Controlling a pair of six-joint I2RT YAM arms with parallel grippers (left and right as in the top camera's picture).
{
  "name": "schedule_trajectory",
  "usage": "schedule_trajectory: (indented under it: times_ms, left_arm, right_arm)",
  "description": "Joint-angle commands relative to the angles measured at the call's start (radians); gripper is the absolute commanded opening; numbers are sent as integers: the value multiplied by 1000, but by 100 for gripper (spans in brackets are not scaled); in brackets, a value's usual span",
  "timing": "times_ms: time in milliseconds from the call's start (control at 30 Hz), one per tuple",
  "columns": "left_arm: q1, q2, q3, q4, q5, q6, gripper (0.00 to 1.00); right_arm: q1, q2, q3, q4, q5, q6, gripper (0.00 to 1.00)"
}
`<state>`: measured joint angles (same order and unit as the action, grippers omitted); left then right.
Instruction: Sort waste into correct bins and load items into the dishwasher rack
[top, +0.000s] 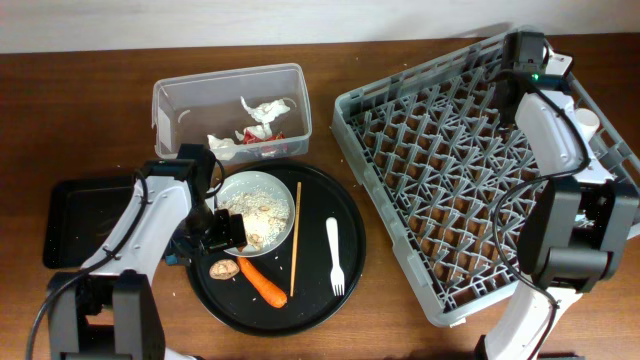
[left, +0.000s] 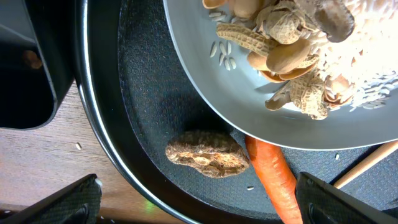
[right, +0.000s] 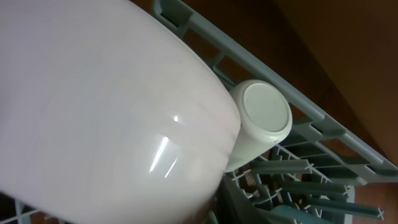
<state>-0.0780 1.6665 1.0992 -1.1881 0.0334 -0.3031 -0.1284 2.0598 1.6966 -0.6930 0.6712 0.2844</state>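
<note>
Brown nut-like lump (left: 207, 154) lies on the round black tray (top: 320, 290), at seven o'clock from the bowl (top: 240, 186), just beside the carrot (left: 273, 180). The left gripper (top: 222, 232) hovers above it, fingers wide apart. Whether the right gripper (top: 525, 48) is apart or together cannot be told.

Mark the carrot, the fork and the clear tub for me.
carrot (top: 262, 281), overhead view, middle of its body.
fork (top: 334, 255), overhead view, middle of the handle.
clear tub (top: 203, 110), overhead view, bare floor.
</note>
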Motion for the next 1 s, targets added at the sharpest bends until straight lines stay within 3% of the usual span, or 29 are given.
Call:
schedule_trajectory:
  times_ms: [0,367,467,533,767,800,833,867,900,967]
  left_arm:
    - [2,0,-3,-1,8,5,99]
    - [2,0,-3,-1,8,5,99]
    - [2,0,-3,-1,8,5,99]
    - [2,0,-3,-2,8,5,99]
    - [2,0,-3,-9,7,5,99]
    - [2,0,-3,-9,7,5,99]
    - [2,0,-3,-8,7,5,99]
    - [2,0,-3,-5,7,5,99]
    - [2,0,-3,-3,7,5,99]
    - [2,0,-3,-3,7,5,99]
  right_arm:
    - [14,-82,2,-4,-18,12,25]
    - [49,-93,2,-81,-105,65,24]
    - [51,-93,2,-206,-312,64,41]
    - [50,-98,2,-267,-320,64,59]
    - [30,-326,2,-372,-325,64,74]
    - [21,-339,2,-424,-334,60,70]
    - [13,-344,2,-499,-356,60,49]
    - [8,-343,1,-562,-379,60,17]
    - [7,-342,-6,-634,-419,40,4]
    - [10,-342,-32,-704,-499,-18,4]
